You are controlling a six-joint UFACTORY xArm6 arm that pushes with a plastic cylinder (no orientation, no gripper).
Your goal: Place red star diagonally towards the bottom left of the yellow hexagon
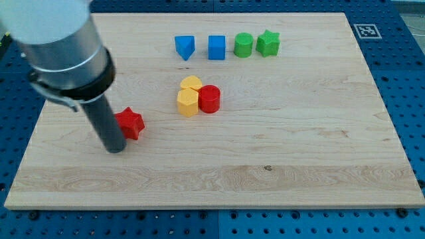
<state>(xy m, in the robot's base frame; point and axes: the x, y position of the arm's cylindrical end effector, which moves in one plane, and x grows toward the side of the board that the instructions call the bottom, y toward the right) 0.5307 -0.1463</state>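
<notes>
The red star (131,123) lies on the wooden board at the view's left of centre. My tip (115,149) rests on the board just left of and slightly below the star, touching or almost touching its left edge. The yellow hexagon (188,103) sits near the board's middle, right of and above the star. A second yellow block (192,83) touches the hexagon from above, and a red cylinder (210,99) touches it on its right.
Along the view's top stand a blue triangle (185,46), a blue cube (217,47), a green cylinder (244,45) and a green star (268,43). The wooden board (279,166) lies on a blue pegboard table. A marker tag (366,30) is at the top right.
</notes>
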